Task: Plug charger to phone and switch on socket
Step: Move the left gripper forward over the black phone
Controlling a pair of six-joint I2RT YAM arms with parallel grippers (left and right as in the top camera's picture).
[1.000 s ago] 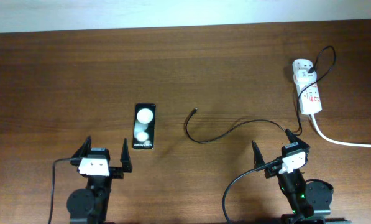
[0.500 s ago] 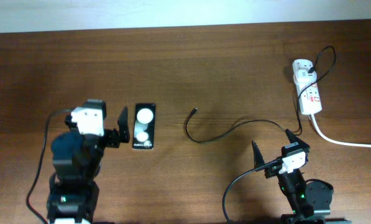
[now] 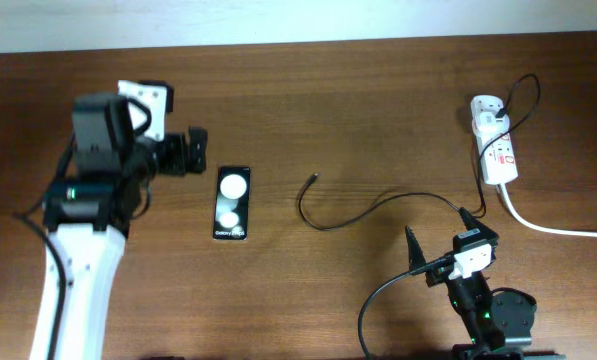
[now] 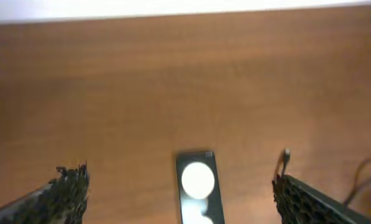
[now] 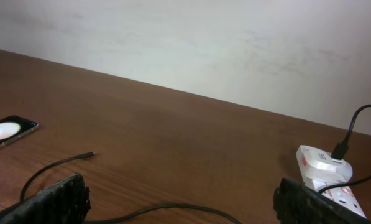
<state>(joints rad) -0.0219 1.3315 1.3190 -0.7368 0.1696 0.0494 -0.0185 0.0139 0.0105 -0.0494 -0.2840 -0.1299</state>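
Observation:
The phone [image 3: 232, 203] lies flat, left of the table's centre, its two white round spots up. It also shows in the left wrist view [image 4: 199, 186] and the right wrist view [image 5: 5, 132]. The charger cable [image 3: 378, 207] snakes from its connector tip [image 3: 314, 178] across to the socket [image 3: 498, 150] at the far right. My left gripper [image 3: 194, 151] is open and empty, raised just left of the phone's far end, and shows in its own view [image 4: 178, 177]. My right gripper [image 3: 441, 238] is open and empty near the front edge, beside the cable.
The socket's thick white cord [image 3: 558, 228] runs off the right edge. A white plug [image 5: 322, 163] with the black lead sits in the strip's far end. A pale wall [image 5: 185, 43] borders the table's far side.
My left arm has risen from the front edge and swung away toward the far left, its gripper now beside the phone's far end. The right arm, phone and cable have not moved.

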